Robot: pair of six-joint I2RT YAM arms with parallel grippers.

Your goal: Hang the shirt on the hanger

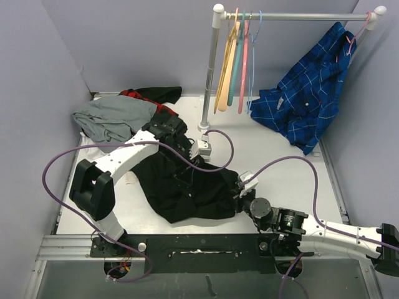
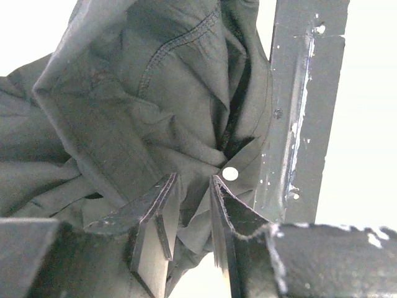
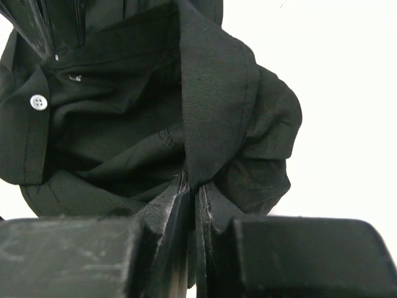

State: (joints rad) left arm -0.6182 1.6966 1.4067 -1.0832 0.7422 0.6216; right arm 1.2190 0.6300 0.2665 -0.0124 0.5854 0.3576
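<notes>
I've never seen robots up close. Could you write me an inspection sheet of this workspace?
Surface: white table, clothes lying on it.
Job's things: black shirt crumpled mid-table; light-blue hanger hanging on the rail.
Clutter: grey garment and red-and-black garment back left; blue plaid shirt and other hangers on the rail.
Grippers: left gripper empty, right gripper pinches shirt fabric.
Cables: purple cables loop off both arms.
Surroundings: lavender walls.

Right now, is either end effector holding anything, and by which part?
One holds the shirt: the right end effector grips a folded edge, the left end effector is empty over fabric beside a pale button.
</notes>
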